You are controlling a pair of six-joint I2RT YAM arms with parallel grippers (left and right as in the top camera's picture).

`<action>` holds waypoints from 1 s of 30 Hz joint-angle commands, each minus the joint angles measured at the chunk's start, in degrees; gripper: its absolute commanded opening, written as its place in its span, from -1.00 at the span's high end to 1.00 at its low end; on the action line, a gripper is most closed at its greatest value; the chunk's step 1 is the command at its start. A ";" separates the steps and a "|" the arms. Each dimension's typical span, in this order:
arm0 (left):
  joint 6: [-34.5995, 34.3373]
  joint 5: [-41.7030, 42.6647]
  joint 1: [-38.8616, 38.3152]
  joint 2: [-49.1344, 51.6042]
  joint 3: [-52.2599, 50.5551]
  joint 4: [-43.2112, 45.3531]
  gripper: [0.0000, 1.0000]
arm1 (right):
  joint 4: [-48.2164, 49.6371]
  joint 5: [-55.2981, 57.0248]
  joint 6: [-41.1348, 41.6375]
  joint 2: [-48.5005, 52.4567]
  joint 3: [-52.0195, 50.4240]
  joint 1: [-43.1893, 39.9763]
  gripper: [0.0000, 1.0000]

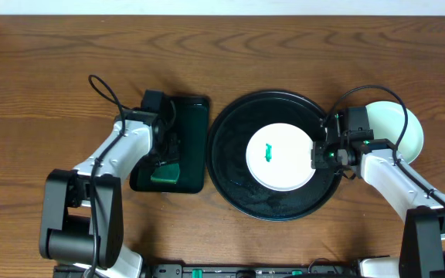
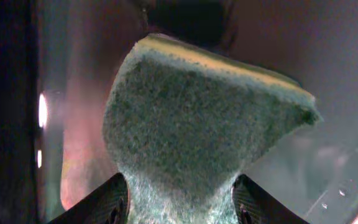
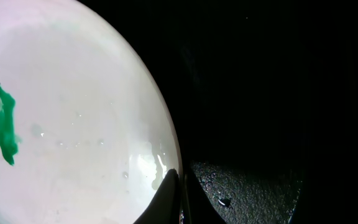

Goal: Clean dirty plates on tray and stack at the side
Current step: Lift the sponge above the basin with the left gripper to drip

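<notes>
A white dirty plate (image 1: 280,157) with a green smear (image 1: 269,152) at its centre lies on the round black tray (image 1: 230,162). My right gripper (image 1: 317,154) is at the plate's right rim, jaws shut on that edge. In the right wrist view the plate (image 3: 73,93) and the smear (image 3: 5,124) fill the left, my gripper (image 3: 182,186) pinches the rim, and the wet tray (image 3: 260,186) lies to the right. My left gripper (image 1: 164,166) is part open around a green sponge (image 1: 164,173); the sponge (image 2: 197,124) is squeezed between the fingers (image 2: 114,202).
A small black rectangular tray (image 1: 195,123) sits left of the round tray, under the left gripper. A pale mint plate (image 1: 408,131) lies on the table at the far right, partly under the right arm. Bare wooden table surrounds both trays.
</notes>
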 commanded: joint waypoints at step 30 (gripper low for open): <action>0.96 -1.01 0.22 0.35 1.75 -2.93 0.07 | 0.09 0.94 -0.02 -0.98 -0.35 0.35 0.94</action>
